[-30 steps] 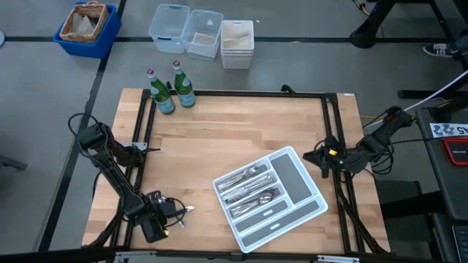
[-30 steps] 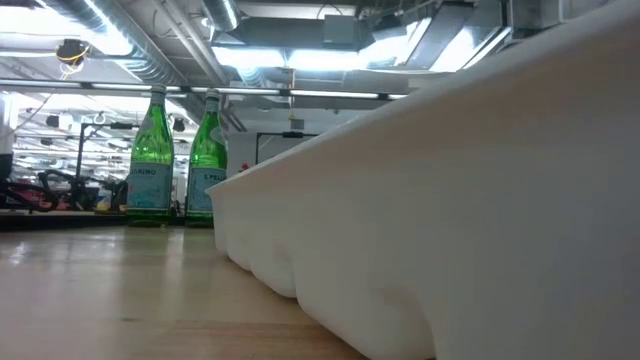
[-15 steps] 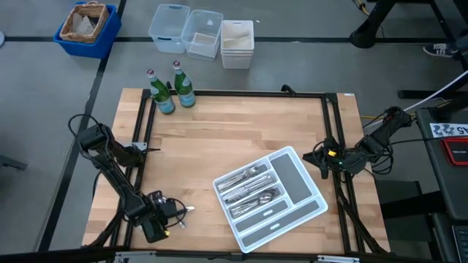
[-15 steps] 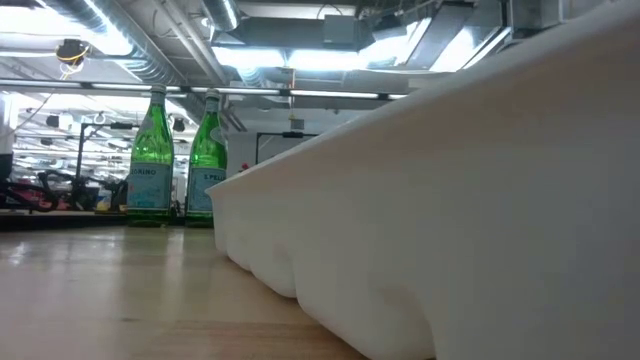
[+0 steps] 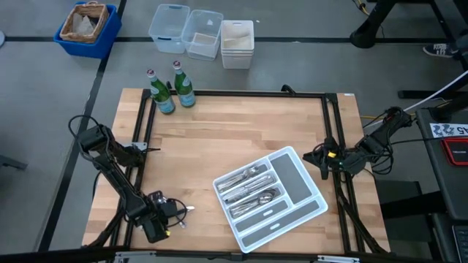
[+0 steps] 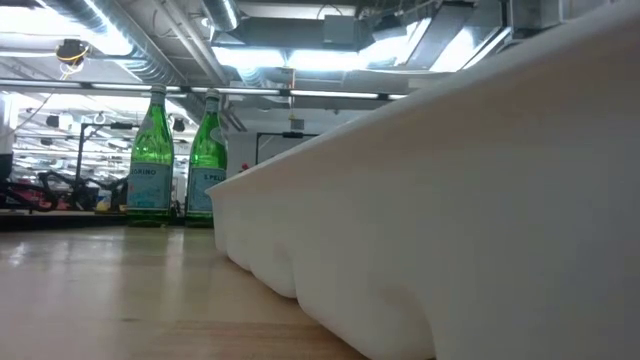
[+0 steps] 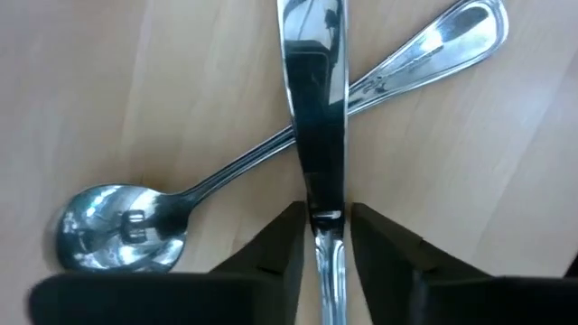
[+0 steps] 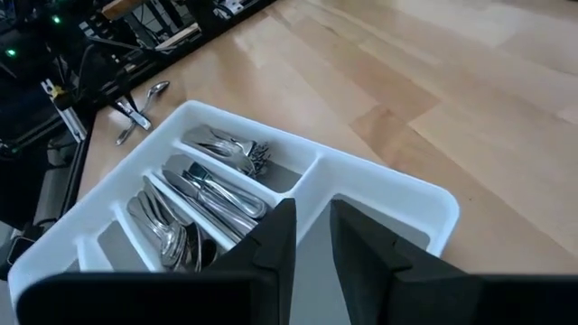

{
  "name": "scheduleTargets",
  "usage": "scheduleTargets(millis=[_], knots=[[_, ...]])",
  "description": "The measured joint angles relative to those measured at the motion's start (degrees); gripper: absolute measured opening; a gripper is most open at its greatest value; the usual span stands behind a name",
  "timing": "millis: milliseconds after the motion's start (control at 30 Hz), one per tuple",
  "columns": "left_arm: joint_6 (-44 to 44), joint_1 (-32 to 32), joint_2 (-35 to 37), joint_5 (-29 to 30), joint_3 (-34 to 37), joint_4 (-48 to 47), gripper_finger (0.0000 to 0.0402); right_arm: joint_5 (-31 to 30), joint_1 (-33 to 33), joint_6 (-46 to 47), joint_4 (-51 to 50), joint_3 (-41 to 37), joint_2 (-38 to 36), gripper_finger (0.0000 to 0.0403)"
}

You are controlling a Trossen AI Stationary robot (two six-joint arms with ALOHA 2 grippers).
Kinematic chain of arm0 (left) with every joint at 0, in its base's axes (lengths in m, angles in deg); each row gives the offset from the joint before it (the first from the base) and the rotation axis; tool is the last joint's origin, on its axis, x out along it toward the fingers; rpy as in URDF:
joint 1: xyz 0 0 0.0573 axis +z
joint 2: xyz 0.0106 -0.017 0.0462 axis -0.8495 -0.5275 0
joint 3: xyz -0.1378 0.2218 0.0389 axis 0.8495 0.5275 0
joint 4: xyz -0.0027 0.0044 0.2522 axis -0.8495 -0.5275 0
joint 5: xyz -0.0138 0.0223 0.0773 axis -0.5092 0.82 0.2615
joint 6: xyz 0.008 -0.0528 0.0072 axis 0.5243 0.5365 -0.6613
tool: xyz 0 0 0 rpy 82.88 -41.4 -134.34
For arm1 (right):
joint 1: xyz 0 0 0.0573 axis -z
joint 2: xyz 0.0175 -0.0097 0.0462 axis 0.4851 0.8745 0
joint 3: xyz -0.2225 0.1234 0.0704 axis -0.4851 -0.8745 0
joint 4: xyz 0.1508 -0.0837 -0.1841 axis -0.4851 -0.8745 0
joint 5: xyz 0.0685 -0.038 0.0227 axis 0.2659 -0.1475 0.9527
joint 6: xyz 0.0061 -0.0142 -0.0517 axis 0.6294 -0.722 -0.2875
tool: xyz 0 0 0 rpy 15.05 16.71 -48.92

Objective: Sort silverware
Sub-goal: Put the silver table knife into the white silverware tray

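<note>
Two pieces left outside the tray (image 5: pixel 270 196): a knife (image 7: pixel 313 108) lying across a spoon (image 7: pixel 208 185) on the counter (image 5: pixel 234 131), well to the left of the tray. Left gripper (image 7: pixel 325 236) down over the knife handle, fingers (image 7: pixel 284 244) close on either side of it and seemingly clamped, though true contact hard to judge. Best done by lifting straight up, so the spoon underneath stays put, then carrying level to the tray's knife slot. Risk of the slick handle swivelling in a narrow pinch. Slim, mirror-bright steel, both pieces. Forks, knives and spoons already lying in the tray's slots. Right gripper (image 8: pixel 307 236) waiting at the tray's right edge, fingers slightly apart, holding nothing.
</note>
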Motion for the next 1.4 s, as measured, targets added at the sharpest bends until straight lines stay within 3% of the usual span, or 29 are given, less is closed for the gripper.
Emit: scheduleTargets(millis=[233,667,1033,1233,1400], knots=[[-0.04,-0.01,-0.01,-0.01,0.03,-0.07,0.0019,0.01,0.00,-2.84,-0.81,0.00,0.00,0.0076],[-0.07,-0.01,-0.15,0.34,0.09,0.09,0.0043,2.78,0.00,-9.33,0.34,-0.05,-8.43,0.0076],[0.06,-0.01,-0.15,0.75,0.09,0.11,0.0040,6.59,0.00,-29.88,30.28,-13.20,-18.23,0.0076],[0.09,-0.01,-0.15,0.86,0.14,0.13,0.0037,9.37,0.51,-34.74,44.73,-19.11,-18.33,0.0076],[0.06,0.24,-0.19,0.80,0.12,-0.25,0.0039,12.87,4.94,-38.53,53.23,-21.68,-18.29,0.0076]])
